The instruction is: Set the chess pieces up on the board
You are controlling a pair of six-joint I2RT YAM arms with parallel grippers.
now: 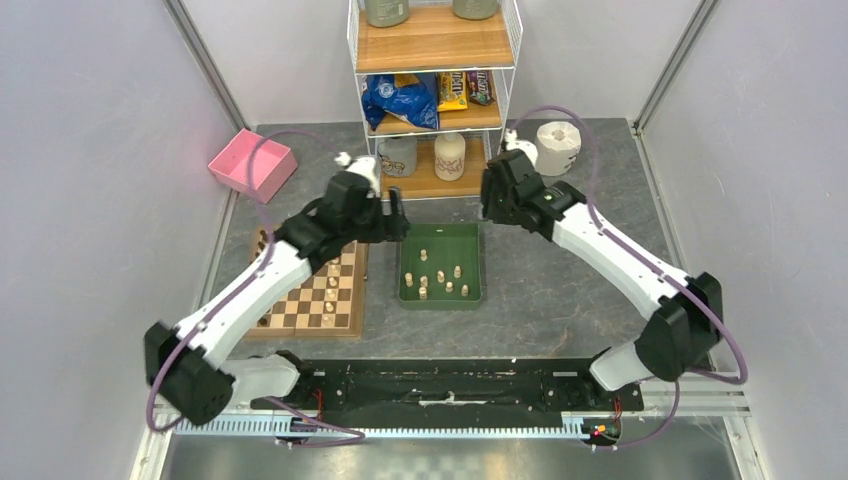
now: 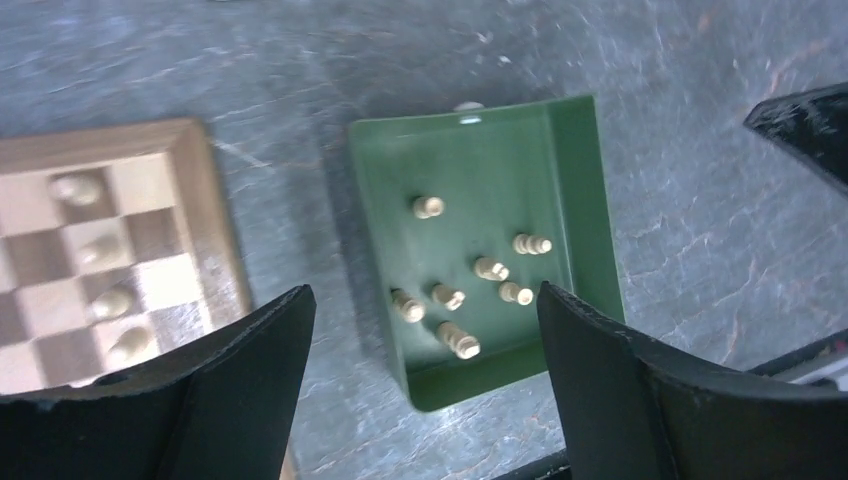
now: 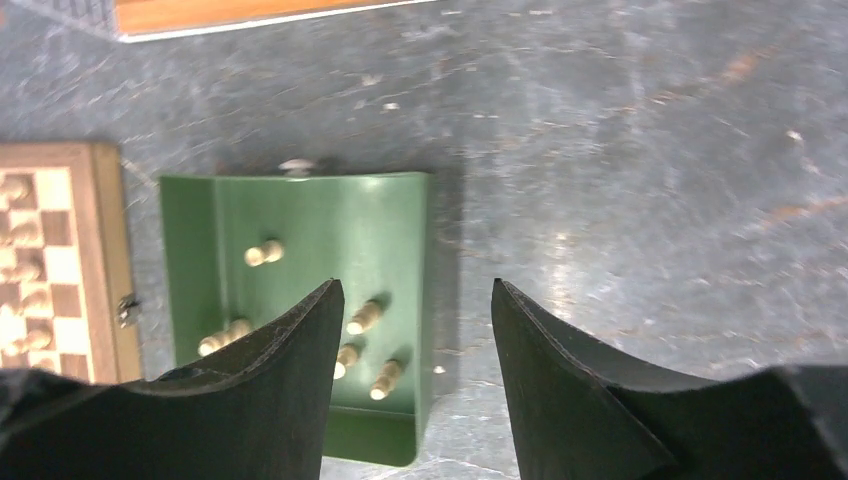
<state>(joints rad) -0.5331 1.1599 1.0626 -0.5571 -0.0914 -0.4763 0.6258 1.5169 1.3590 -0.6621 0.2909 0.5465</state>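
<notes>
A grey, slate-patterned counter (image 1: 560, 270) boxed in by pale panels carries everything, with a wire shelf (image 1: 435, 40) of snacks at its far edge. The left arm (image 1: 260, 285) has its jaws spread wide with nothing between them. They point down into the tray, seemingly poised to come down on a piece. The right arm (image 1: 610, 250) has its jaws parted less widely, also empty, above the tray's right wall and the bare counter beside it.

Below them the green tray (image 1: 480, 265) holds loose pale chess pieces (image 2: 448, 296), apparently standing upright and gathered toward its near end; it looks like a store for those awaiting a square. Just left of the tray lies the chessboard (image 1: 300, 310). A file of placed pieces (image 1: 333, 270) stands along its right-hand squares, and dark pieces stand on the left-hand ones, but the setup looks well short of done.
</notes>
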